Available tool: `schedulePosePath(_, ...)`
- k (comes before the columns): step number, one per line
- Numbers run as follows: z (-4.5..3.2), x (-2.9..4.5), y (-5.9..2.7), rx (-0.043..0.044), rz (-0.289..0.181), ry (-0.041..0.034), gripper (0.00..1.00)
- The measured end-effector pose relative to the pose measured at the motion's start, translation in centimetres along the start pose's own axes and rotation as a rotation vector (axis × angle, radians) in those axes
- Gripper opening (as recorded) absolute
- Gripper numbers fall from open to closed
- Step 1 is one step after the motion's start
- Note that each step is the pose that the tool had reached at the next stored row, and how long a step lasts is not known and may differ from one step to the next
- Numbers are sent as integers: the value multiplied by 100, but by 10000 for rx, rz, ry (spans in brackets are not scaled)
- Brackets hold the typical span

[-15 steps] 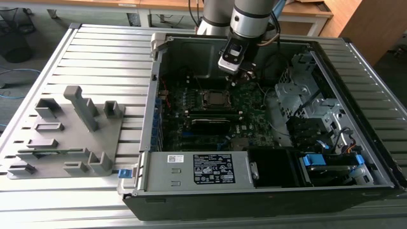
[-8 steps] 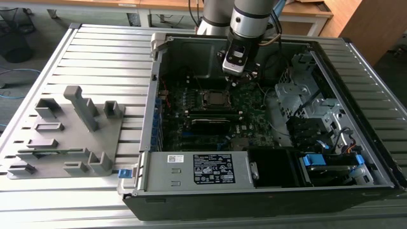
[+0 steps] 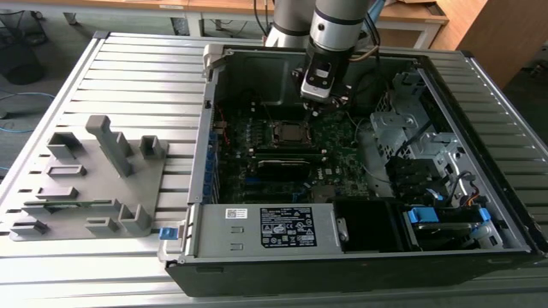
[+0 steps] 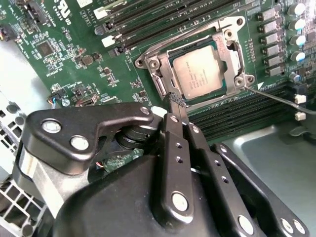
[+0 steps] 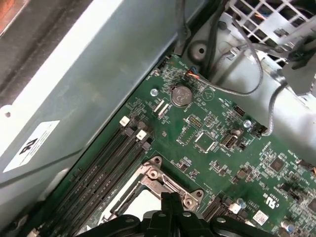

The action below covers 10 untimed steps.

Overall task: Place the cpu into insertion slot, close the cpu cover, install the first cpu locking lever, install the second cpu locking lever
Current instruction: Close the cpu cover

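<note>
The cpu (image 4: 201,73) lies flat in the insertion slot (image 4: 148,65), its grey-silver top showing. The cpu cover (image 4: 232,48) is down around the chip as a silver frame. A thin metal lever rod (image 4: 281,98) sticks out from one corner of the socket, over the memory slots. My gripper (image 4: 174,98) is shut with nothing between its fingers. Its tip hovers just beside the socket's edge, close to the chip. In the exterior view the gripper (image 3: 324,102) hangs above the board, just behind the cpu (image 3: 287,132). In the first wrist view the gripper (image 5: 170,196) is over the socket frame (image 5: 157,177).
The open computer case (image 3: 256,58) lies on a slatted table. Long black memory slots (image 5: 98,177) flank the socket. Cables (image 5: 247,74) and a metal drive cage (image 3: 394,122) crowd the exterior view's right. A grey parts fixture (image 3: 94,173) stands outside the case on the exterior view's left.
</note>
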State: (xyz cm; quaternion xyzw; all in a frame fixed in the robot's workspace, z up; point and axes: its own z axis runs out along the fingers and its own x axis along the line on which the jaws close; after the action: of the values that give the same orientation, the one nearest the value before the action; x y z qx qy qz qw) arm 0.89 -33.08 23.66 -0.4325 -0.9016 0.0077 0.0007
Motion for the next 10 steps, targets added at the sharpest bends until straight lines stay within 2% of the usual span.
schedulePosePath(10, 6, 0, 0, -9, -1782, -26, 11)
